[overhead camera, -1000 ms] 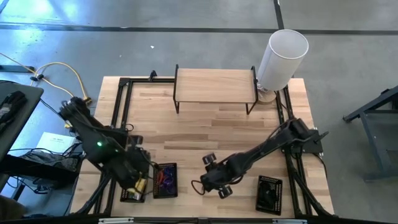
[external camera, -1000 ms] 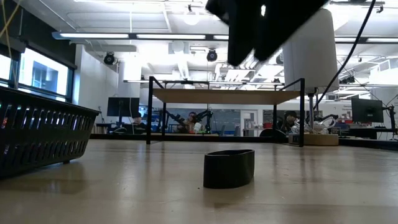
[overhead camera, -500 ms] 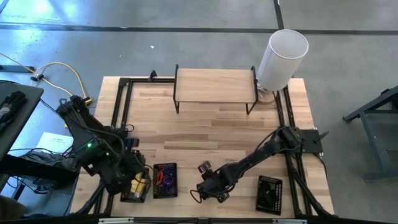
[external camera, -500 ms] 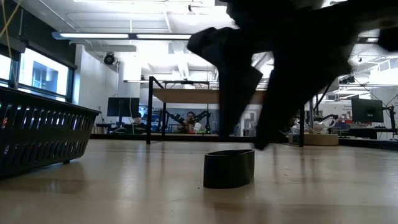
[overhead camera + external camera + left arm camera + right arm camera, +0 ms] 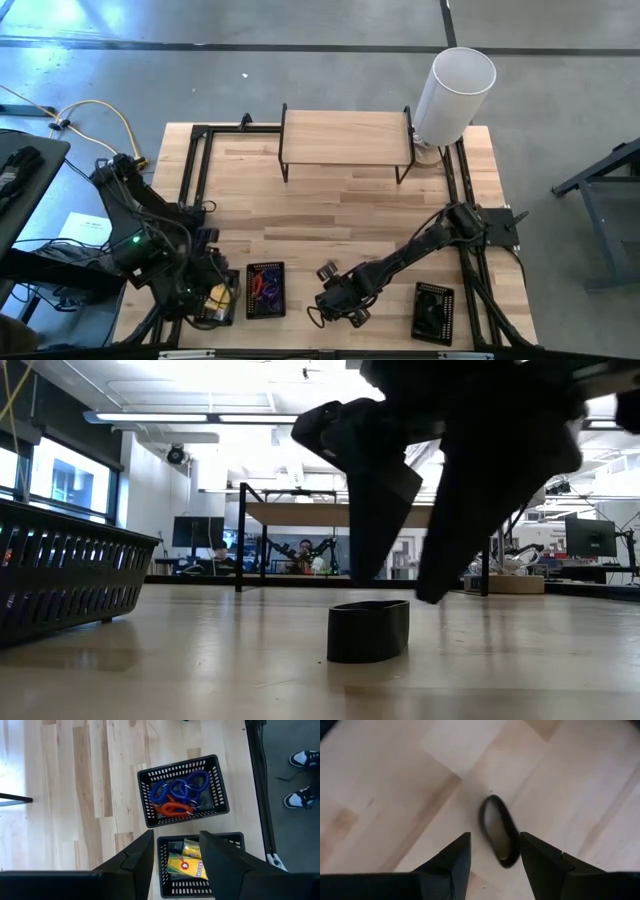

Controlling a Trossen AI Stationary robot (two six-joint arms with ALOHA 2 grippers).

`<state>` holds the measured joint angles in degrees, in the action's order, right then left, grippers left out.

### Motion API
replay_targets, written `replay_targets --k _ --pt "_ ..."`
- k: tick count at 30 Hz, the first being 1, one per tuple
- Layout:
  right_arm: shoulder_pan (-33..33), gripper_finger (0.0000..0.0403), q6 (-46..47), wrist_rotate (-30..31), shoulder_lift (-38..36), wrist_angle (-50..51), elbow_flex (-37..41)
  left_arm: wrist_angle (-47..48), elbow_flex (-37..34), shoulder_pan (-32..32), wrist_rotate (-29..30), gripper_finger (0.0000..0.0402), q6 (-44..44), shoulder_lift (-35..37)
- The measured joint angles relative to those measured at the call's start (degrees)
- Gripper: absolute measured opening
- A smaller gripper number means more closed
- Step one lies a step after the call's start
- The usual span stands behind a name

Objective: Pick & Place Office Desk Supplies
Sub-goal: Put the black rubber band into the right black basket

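A black oval band (image 5: 368,630) stands on its edge on the bare wood, also visible in the right wrist view (image 5: 498,838). My right gripper (image 5: 398,586) hangs open just above it, one finger on either side (image 5: 495,836), touching nothing. My left gripper (image 5: 176,837) is open and empty over the near left corner (image 5: 205,295). Below it is a black mesh tray of yellow packets (image 5: 187,865). Beside that, a second mesh tray (image 5: 182,795) holds blue and orange coiled loops.
A third black tray (image 5: 432,310) with dark pieces sits near the table's right front. A raised wooden shelf (image 5: 345,140) and a tall white cylinder (image 5: 455,95) stand at the far edge. A person's shoes (image 5: 300,757) show beside the table.
My right gripper has come down toward the black band and rolled a little at the wrist, so its fingers now flank the band. My left arm has swung slightly toward the table's left edge, still over the packet tray. Neither gripper has changed its gap.
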<state>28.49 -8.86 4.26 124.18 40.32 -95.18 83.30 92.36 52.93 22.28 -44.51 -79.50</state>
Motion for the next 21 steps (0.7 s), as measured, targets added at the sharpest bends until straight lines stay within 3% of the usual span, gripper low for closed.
replay_targets --k 10,15,18,21 --pt "-0.44 0.0157 -0.18 1.14 0.0 -0.29 0.0 0.0 0.0 2.59 1.97 0.0149 -1.48 0.0" --pt "-1.36 0.0158 -0.12 -3.14 0.64 -0.03 0.02 0.03 0.0 3.79 2.08 0.0149 -2.33 0.0" --pt "-1.56 0.0157 -0.08 0.09 1.5 -1.27 -0.06 0.01 0.0 4.48 2.12 0.0149 -2.99 0.0" --pt "-1.81 0.0158 0.02 -0.8 1.75 -0.91 0.07 0.01 0.0 5.11 2.19 0.0149 -3.58 0.0"
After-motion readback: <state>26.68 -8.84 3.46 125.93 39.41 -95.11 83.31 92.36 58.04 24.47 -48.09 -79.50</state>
